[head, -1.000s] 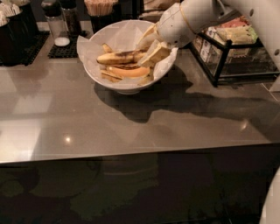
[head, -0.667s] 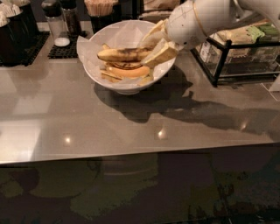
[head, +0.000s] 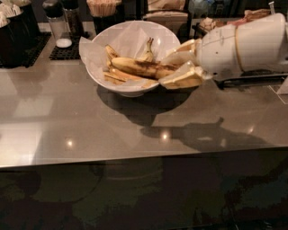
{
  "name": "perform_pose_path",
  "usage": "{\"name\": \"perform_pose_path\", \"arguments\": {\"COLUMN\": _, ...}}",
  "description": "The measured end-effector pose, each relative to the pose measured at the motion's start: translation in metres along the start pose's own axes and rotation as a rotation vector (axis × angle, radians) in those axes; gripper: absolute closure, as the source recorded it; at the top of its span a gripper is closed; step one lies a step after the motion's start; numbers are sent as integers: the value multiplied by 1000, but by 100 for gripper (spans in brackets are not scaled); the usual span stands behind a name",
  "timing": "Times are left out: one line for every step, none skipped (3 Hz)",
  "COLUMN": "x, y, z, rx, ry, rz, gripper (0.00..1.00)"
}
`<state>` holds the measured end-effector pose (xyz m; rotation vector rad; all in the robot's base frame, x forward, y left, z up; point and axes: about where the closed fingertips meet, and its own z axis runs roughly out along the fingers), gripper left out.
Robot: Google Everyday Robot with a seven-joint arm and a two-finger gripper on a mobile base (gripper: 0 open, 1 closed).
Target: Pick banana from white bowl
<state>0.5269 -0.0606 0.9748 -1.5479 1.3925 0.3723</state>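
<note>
Camera view. A white bowl (head: 131, 90) sat at the back of a grey countertop (head: 90, 126), lined with crinkled white paper (head: 128, 38) that stood up past the rim on the left. It held a small pile of bananas. One with an upright greenish stem (head: 147, 48) was near the centre back, and shorter pale ones (head: 114, 77) lay at the bottom left.

The banana (head: 139, 67) lay on top of the pile, running left to right across the bowl. It was long, slender and gently curved, yellow and heavily mottled brown, and darkest along its upper edge.

The gripper (head: 162, 71) reached in from the right over the bowl's right rim, on a bulky white arm (head: 243, 45). Its fingers (head: 182, 78) were closed, one above and one below the banana's right end.

Behind the bowl were dark containers (head: 15, 27) at far left, a shaker (head: 57, 20) on a black mat (head: 67, 50), and a cup of sticks (head: 103, 8).
</note>
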Motion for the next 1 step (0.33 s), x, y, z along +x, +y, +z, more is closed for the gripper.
{"name": "perform_pose_path", "arguments": {"x": 3, "y": 30, "z": -26, "rx": 61, "ry": 37, "rz": 56, "gripper": 100}}
